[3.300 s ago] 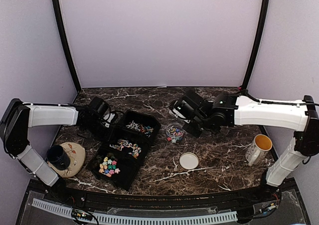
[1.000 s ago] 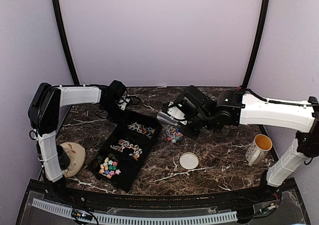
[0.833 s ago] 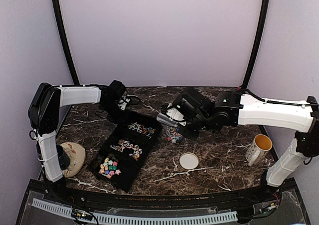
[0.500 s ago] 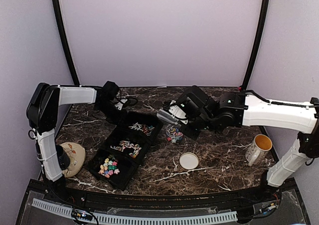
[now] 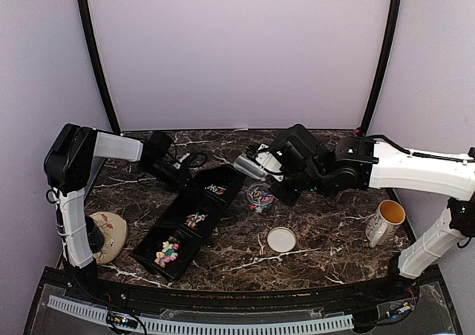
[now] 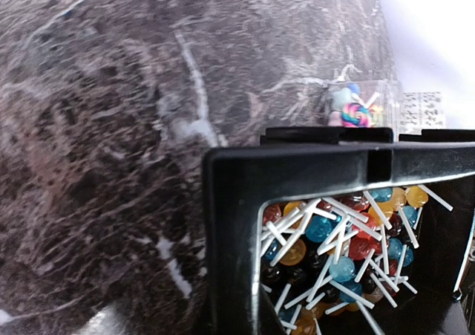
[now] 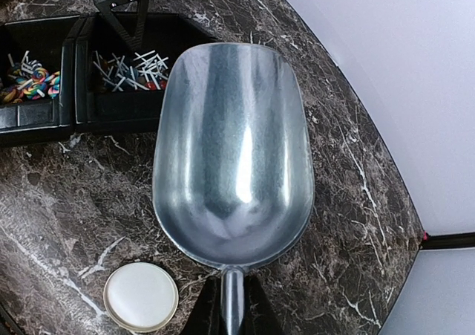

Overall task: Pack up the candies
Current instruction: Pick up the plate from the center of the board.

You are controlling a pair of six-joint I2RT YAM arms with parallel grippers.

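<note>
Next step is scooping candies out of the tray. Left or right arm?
Right. The right gripper holds the empty scoop close by the tray end that holds candies. The left gripper is clamped on that tray.

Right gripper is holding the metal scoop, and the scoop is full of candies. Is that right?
Not quite. The right gripper does hold the metal scoop by its handle, but the scoop is empty: the right wrist view shows a bare shiny bowl. The candies lie in the black tray.
</note>
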